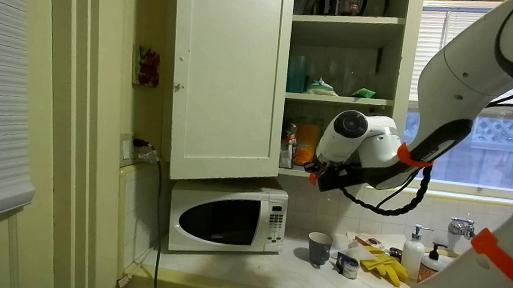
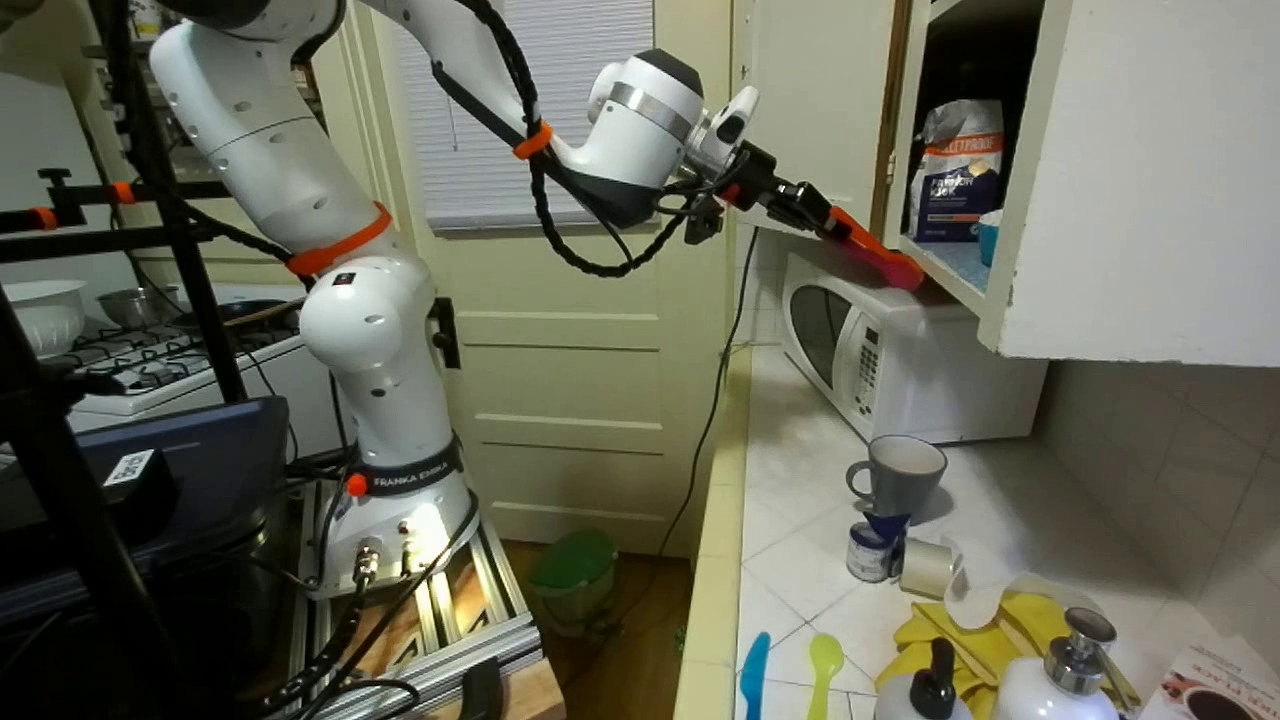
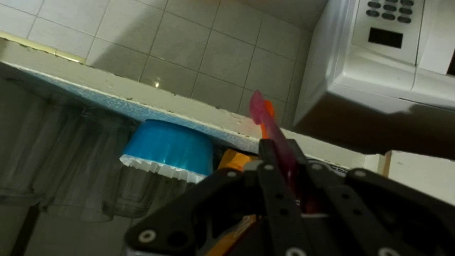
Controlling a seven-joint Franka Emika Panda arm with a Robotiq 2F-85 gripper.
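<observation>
A: The claw: how is it set?

B: Its fingers are brought together and clamped on a pink utensil. An orange piece is seen just beside it; whether that is gripped separately cannot be told.

A: Where is the pink utensil held?

B: In an exterior view it is held aslant, far end lowered, near the lowest cupboard shelf; contact cannot be made out.

A: What is seen, left to right?

B: In an exterior view, an opened cupboard door is seen first, and a white microwave is set below it on the counter. Next, an orange packet is seen on the lowest cupboard shelf, left of the claw. A grey mug is stood on the counter, with a small tin placed near it. Yellow gloves are laid farther right, and a white pump bottle is stood just beside them.
</observation>
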